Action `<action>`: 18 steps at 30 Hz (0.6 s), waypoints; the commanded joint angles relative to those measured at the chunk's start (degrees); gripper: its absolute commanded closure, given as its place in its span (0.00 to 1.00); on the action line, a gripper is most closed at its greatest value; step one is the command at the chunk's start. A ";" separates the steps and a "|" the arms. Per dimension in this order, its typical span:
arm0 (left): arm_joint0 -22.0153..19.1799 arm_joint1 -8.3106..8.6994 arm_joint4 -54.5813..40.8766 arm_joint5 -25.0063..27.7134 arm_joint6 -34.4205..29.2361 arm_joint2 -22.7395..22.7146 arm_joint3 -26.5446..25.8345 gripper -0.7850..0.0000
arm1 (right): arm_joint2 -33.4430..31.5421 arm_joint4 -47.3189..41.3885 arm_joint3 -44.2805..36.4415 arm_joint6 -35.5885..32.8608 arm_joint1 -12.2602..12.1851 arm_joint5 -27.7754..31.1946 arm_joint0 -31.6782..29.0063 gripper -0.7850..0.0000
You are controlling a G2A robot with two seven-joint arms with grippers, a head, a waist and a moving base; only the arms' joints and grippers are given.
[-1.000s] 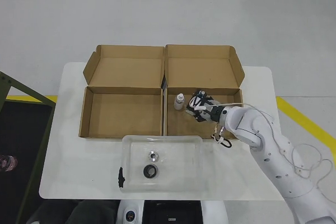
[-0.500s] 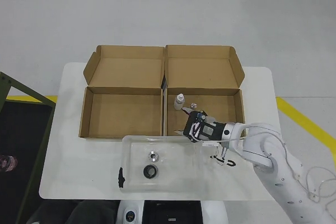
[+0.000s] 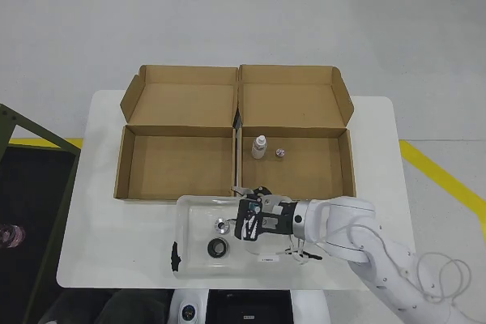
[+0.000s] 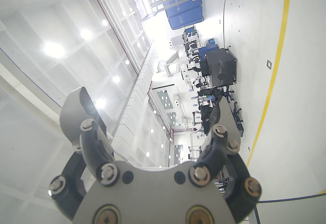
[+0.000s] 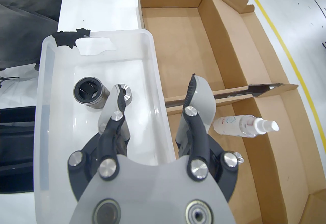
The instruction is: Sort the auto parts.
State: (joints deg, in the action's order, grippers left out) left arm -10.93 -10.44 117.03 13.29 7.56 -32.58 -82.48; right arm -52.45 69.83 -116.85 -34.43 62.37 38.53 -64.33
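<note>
A linear bearing point(image 5: 89, 92) and a small metal bushing point(image 5: 126, 93) are lying side by side in the clear plastic bin point(image 5: 150, 56) on the worktop point(image 3: 97, 235). I am holding my right hand point(image 5: 155, 83) wide and empty above the bin, by its wall nearest the right cardboard box point(image 3: 308, 174). A spray bottle point(image 5: 242, 124) and a small metal part point(image 3: 280, 151) are sitting in that box. My left hand point(image 4: 150, 97) is pointing ceilingward, also wide, gripping nothing.

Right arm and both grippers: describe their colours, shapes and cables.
The right arm has a smooth white rounded shell, black at the wrist; a thin pale cable loops beside it. The right gripper and left gripper match: grey metal plate, silver screws, black link bars, two curved light grey fingers with black ribbed pads.
</note>
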 commanded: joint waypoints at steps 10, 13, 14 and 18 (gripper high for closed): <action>0.00 0.00 0.00 0.00 0.00 0.00 0.00 0.00 | 6.87 3.56 3.16 0.00 1.44 -0.89 1.90 0.51; 0.00 0.00 0.00 0.00 0.00 0.00 0.00 0.00 | 7.70 4.33 4.07 -0.16 1.66 -1.13 2.11 0.51; 0.00 0.00 0.00 0.00 0.00 0.00 0.00 0.00 | 7.97 4.61 4.33 -0.26 1.73 -1.22 2.14 0.51; 0.00 0.00 0.00 0.00 0.00 0.00 0.00 0.00 | 8.73 5.56 5.29 -0.83 1.96 -1.45 2.33 0.52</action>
State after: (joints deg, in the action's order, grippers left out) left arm -10.93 -10.44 117.03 13.29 7.56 -32.58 -82.48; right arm -43.86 75.20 -111.79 -35.13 64.29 37.14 -62.03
